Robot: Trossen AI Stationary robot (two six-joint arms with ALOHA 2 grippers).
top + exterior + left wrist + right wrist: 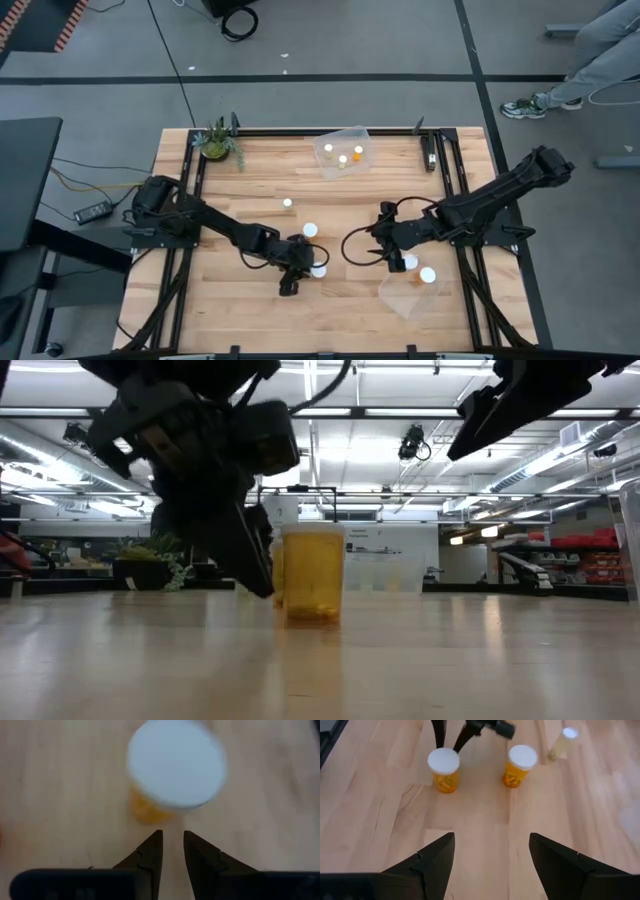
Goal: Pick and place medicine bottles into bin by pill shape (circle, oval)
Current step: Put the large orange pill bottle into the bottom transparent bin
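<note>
An orange medicine bottle with a white cap stands upright on the wooden table just beyond my left gripper. The gripper's fingers point down with a narrow gap and hold nothing. In the low view the bottle stands right beside the gripper's fingers; in the high view its cap shows next to the gripper. Two more bottles stand farther back. My right gripper is open and empty, hovering near the table's right half.
A clear bin with several bottles sits at the far edge. Another clear bin with two bottles sits near the right front, under the right arm. A potted plant stands at the far left corner. A person's legs show beyond the far right corner.
</note>
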